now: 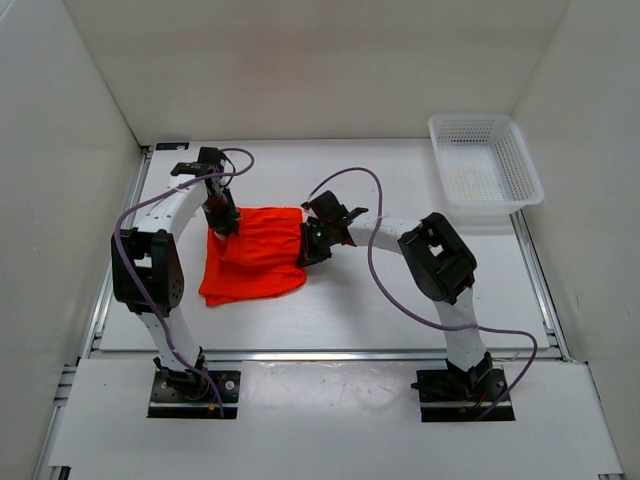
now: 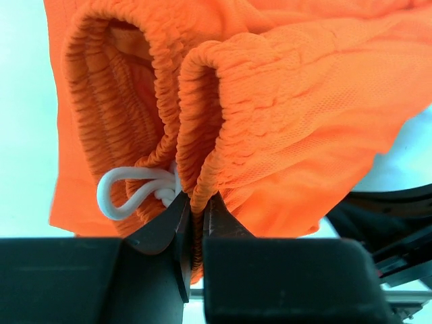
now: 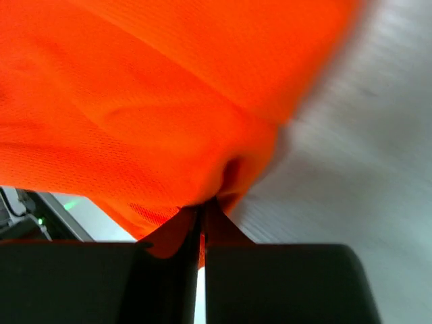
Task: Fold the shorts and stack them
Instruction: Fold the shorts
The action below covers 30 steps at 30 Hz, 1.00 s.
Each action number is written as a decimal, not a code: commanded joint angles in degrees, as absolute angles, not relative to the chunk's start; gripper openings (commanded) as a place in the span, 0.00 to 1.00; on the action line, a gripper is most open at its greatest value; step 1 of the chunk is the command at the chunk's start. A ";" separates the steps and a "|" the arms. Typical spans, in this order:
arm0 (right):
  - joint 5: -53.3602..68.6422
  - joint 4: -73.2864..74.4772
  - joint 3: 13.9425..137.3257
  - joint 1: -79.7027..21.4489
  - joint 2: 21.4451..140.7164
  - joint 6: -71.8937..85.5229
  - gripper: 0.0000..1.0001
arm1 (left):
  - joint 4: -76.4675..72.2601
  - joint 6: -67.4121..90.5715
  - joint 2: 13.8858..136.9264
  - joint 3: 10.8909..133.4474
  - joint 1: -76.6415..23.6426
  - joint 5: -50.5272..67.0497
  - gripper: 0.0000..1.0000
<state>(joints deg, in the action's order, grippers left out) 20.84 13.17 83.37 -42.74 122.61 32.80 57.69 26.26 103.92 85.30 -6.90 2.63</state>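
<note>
Shorts (image 1: 255, 262) lie partly bunched on the table (image 1: 400, 300) between both arms.

Top view: left gripper (image 1: 222, 222) sits at the far-left corner, right gripper (image 1: 310, 245) at the right edge.

Left wrist view: jaws are clamped on the elastic waistband (image 2: 202, 135) beside the drawstring (image 2: 128, 191).

Right wrist view: jaws are pinched tight on a thin fold of cloth.

Risk: the shallow right pinch may slip under tension, collapsing the fold.
</note>
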 commanded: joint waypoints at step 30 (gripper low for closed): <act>0.88 25.57 65.65 -38.85 90.10 25.05 0.91 | 55.10 34.55 88.17 71.80 -10.99 3.78 0.86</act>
